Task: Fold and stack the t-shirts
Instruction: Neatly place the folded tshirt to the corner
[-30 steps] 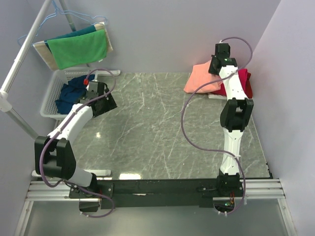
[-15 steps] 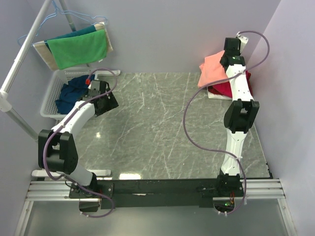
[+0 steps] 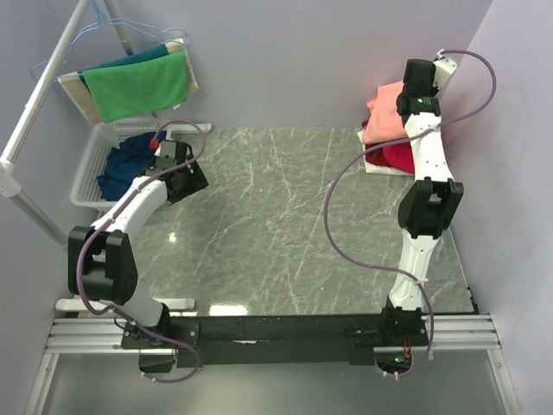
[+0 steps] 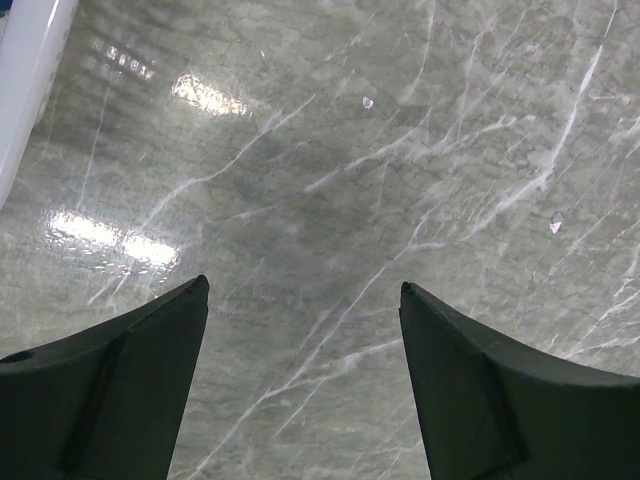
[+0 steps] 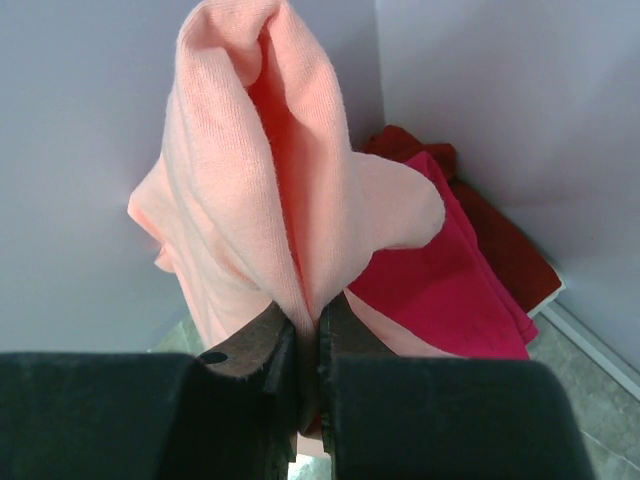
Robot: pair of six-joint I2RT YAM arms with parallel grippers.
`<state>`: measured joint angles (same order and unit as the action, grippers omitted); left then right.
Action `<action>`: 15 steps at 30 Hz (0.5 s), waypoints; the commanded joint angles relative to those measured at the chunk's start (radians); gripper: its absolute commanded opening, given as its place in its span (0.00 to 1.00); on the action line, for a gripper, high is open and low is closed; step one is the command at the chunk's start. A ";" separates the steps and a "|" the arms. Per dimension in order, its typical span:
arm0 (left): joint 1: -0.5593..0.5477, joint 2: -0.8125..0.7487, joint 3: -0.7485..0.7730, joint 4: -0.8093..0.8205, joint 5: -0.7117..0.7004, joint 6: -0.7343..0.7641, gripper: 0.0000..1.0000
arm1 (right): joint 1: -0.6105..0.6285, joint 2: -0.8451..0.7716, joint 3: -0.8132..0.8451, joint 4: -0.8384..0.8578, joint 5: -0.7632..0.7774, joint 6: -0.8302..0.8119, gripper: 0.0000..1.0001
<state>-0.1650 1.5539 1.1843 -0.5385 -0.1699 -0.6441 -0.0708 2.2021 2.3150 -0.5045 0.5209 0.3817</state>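
My right gripper is shut on a fold of the salmon-orange t-shirt and holds it lifted at the table's back right corner; in the right wrist view the shirt hangs bunched from the jaws. Under it lie a folded crimson-pink t-shirt and a red one, also seen in the top view. A dark navy t-shirt lies crumpled in the white basket. My left gripper is open and empty over bare table beside the basket, its fingers spread wide.
A rack at back left holds bright green, teal and beige cloths. The grey marble table spreads between the arms. Walls stand close behind and to the right of the stack. The basket's white edge shows in the left wrist view.
My right gripper has carried the salmon-orange t-shirt up and to the right, over the crimson-pink and red pile near the corner. My left arm has barely moved.
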 commanded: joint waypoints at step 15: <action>0.004 0.026 0.055 0.026 0.012 0.003 0.82 | 0.065 -0.047 -0.008 0.219 -0.404 -0.056 0.00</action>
<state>-0.1650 1.5848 1.1957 -0.5350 -0.1692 -0.6468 -0.0433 2.1899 2.3070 -0.4171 0.2367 0.3500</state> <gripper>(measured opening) 0.820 0.104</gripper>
